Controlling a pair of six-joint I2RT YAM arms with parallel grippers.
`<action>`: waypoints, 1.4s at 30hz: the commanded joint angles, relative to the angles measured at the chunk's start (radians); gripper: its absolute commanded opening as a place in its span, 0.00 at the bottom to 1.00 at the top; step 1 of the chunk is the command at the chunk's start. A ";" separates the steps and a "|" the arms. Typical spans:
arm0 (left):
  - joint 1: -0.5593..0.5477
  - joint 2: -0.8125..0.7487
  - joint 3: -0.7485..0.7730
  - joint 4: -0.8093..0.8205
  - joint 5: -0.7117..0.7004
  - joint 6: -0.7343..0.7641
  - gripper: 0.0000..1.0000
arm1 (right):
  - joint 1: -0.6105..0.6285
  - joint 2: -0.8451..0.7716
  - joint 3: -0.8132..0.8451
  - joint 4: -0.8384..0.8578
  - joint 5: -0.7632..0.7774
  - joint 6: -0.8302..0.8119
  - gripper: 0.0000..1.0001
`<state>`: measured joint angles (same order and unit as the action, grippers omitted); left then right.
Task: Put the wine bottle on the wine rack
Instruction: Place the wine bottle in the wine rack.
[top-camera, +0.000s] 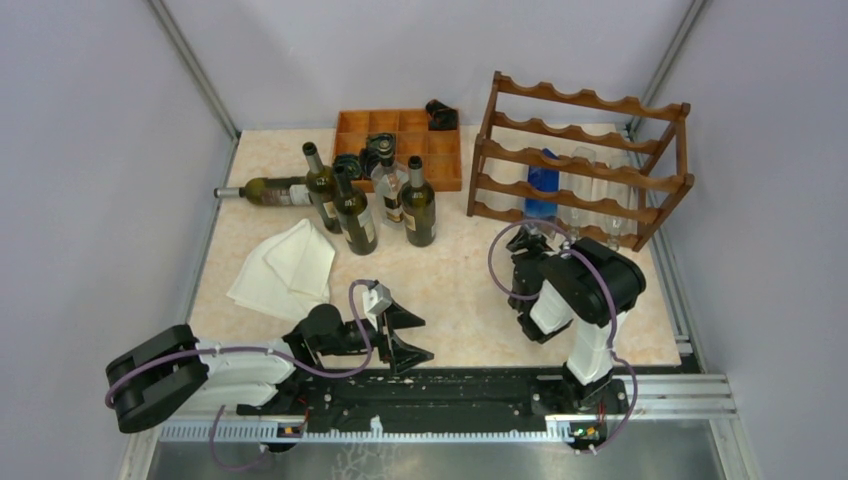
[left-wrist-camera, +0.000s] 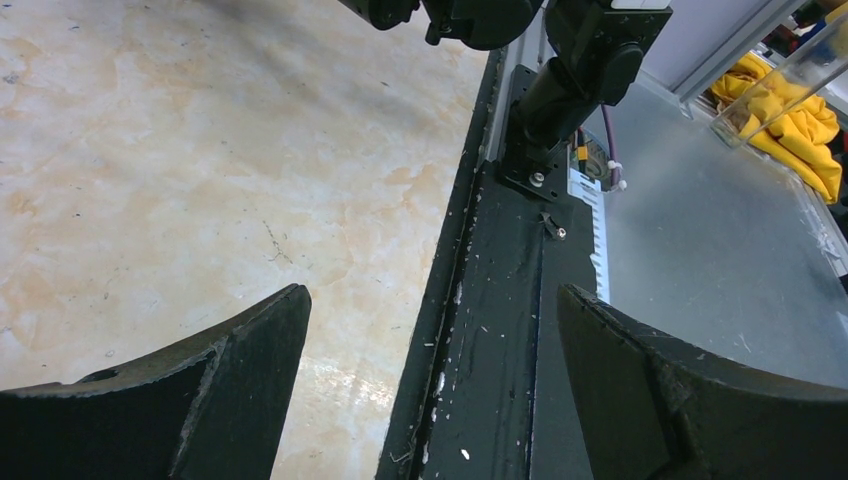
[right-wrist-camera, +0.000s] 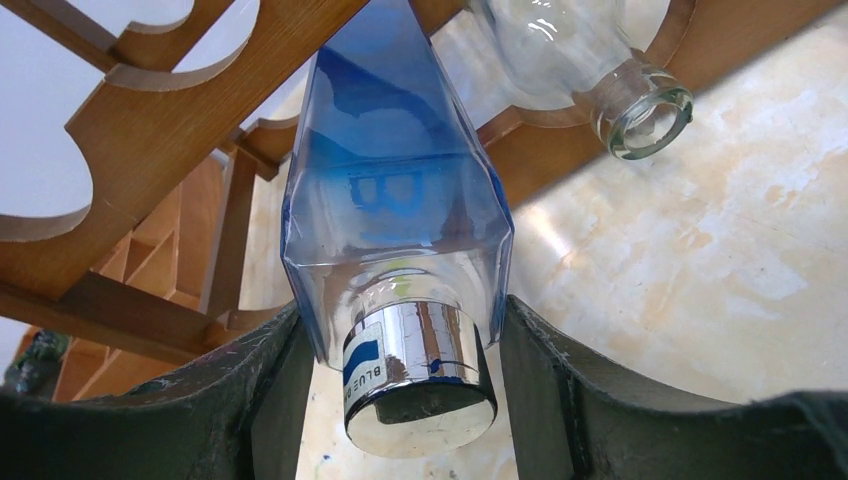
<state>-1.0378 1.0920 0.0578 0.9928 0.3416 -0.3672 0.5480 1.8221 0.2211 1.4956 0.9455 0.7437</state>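
Wine bottle, blue glass, lies neck-out low in the rack, right fingers pinching its shoulders. Left fingers are spread wide over the bench edge.

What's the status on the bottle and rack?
Left gripper open, at table's near edge. Right gripper shut on blue bottle, body lying in wine rack. Clear bottle alongside, not blocking.

In the lower middle of the right wrist view, you can read "BLUE" on a whitish label on the silver cap of the blue bottle; the letters after it curve out of sight. Higher up, a large "B" shows faintly on the blue glass. In the top view, the labels on the dark bottles left of centre are too small for you to read.
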 joint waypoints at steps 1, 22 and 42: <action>0.002 -0.011 0.021 0.003 0.019 0.019 0.98 | 0.006 0.010 0.047 0.224 0.070 0.096 0.00; 0.002 -0.030 0.016 -0.005 0.022 0.020 0.98 | -0.002 0.050 0.076 0.226 0.049 0.404 0.00; 0.003 -0.019 0.022 -0.004 0.026 0.020 0.98 | 0.033 -0.101 0.220 0.227 -0.007 -0.268 0.00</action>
<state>-1.0378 1.0767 0.0578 0.9825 0.3447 -0.3645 0.5438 1.8137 0.3500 1.4422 0.9321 0.7162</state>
